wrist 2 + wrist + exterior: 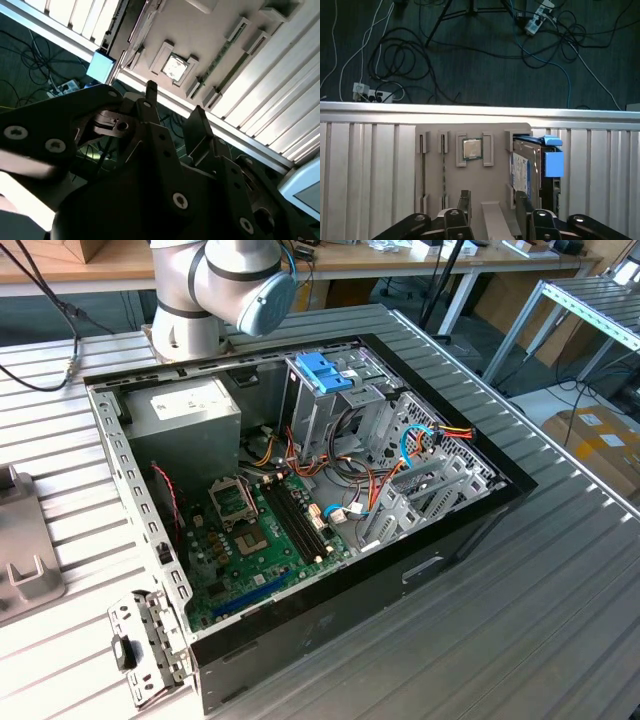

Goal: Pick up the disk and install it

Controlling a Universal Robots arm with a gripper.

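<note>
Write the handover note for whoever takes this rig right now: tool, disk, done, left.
The tool is open and empty, over the grey holder, not touching the disk.
The disk stands on edge in a slot of that holder, with blue rails on it, right next to the processor chip.
Done: nothing that shows; the disk is not gripped.
Left: the pick-up, and installing it in the open computer case.

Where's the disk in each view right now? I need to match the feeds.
First wrist view: disk stands on edge in the grey holder, beside the chip.
Second wrist view: its blue rail shows, left of the chip.
Shared landmark: the square chip in the holder.
</note>
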